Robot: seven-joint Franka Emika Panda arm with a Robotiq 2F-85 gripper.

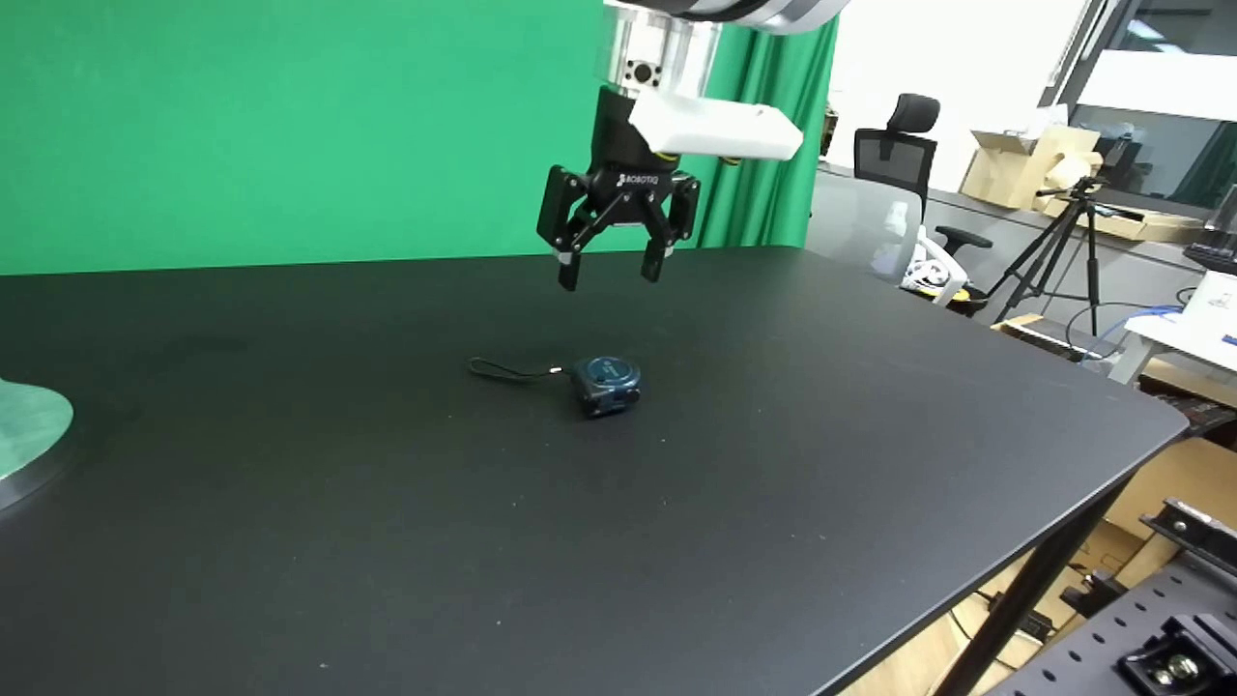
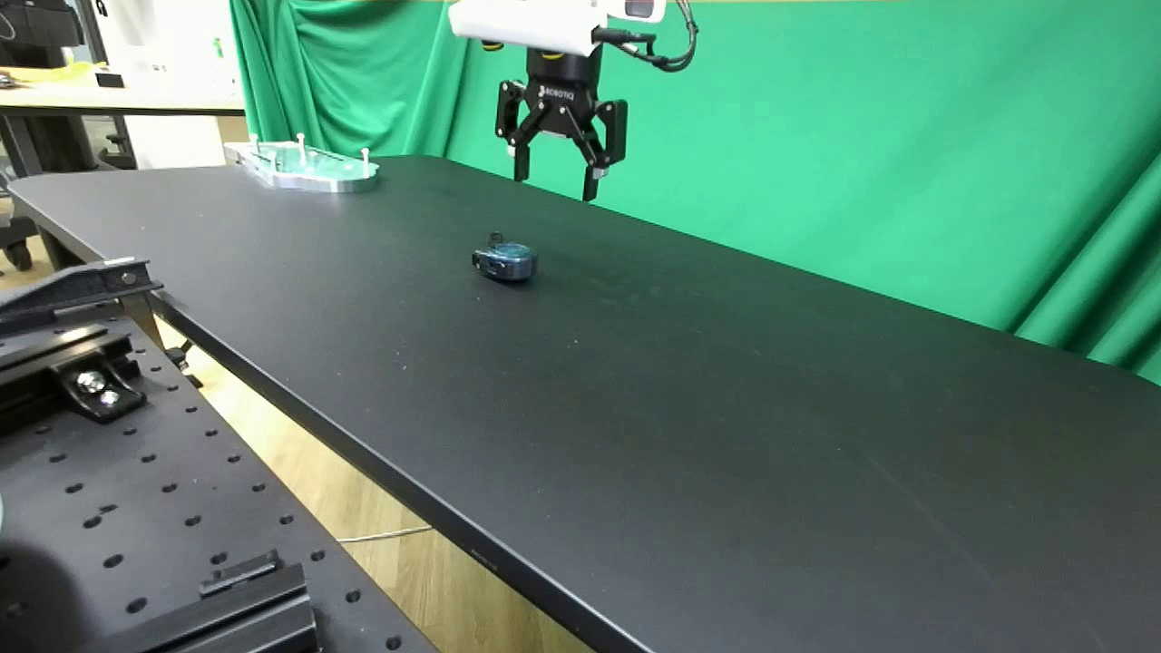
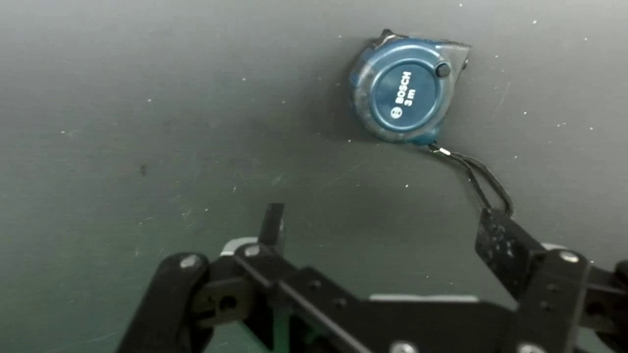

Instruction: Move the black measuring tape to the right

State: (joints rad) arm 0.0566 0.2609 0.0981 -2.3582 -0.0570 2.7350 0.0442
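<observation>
Spread wide and holding nothing, the gripper (image 1: 610,276) hangs over the table (image 1: 599,541), its fingers (image 3: 505,247) well apart. The measuring tape (image 3: 405,93) (black by the task's account, though its face is plainly blue) lies flat on the table top, printed side up; it shows below the gripper in both exterior views, and in the wrist view it sits beyond the fingers, not between them. It should handle like a small, stiff block: light, yet dense for its size, and hardly fragile. Its smooth, rounded flank may let a finger slide, so a low hold across the middle, clear of the pointed corner, looks surest. The strap (image 1: 527,375), thin, black and limp, would best be left to trail.

Round-backed with one sharp corner, the measuring tape sets its satin blue face, lettered "BOSCH 3 m" in white, within a greyer rim that looks like moulded plastic or rubber. Pale specks dot the table's matt black top. Beyond, a green curtain (image 1: 773,184) falls in soft folds, and in an exterior view a translucent plate (image 2: 313,174) glints along its edge.
</observation>
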